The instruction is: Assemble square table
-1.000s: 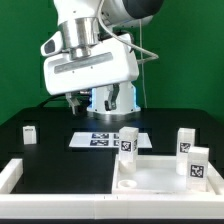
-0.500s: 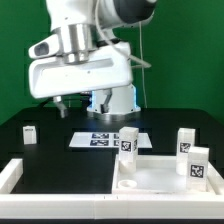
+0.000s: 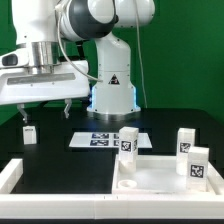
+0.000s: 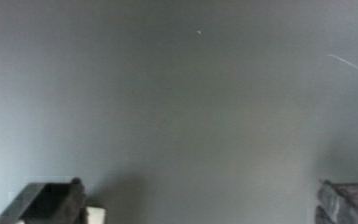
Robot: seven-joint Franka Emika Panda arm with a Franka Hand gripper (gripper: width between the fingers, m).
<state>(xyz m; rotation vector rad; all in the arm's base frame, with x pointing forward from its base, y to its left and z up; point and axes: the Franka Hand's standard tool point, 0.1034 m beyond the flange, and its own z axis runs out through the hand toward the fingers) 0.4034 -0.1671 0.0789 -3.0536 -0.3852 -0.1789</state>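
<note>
Exterior view first, from its left edge across: the arm's white wrist block fills the upper left of the frame, and the gripper (image 3: 43, 110) hangs below it above the black table (image 3: 60, 150). Its two dark fingers are spread apart with nothing between them. Just beneath, at the left, a short white leg (image 3: 30, 133) stands upright on the black surface, apart from the fingertips. Along the lower left runs the white rail frame (image 3: 20, 175). Near the centre lies the marker board (image 3: 104, 139), flat on the table. To its right, the square tabletop (image 3: 150, 178) rests in the lower right of the frame, against the rail. A second leg (image 3: 128, 141) stands at the tabletop's back left corner, a third leg (image 3: 186, 142) stands at its back right corner, and a fourth leg (image 3: 198, 166) stands at the slab's right side.

Wrist view shows blurred grey-green, with both dark fingertips (image 4: 51, 203) at opposite bottom corners, wide apart, and a small white patch beside one of them.
</note>
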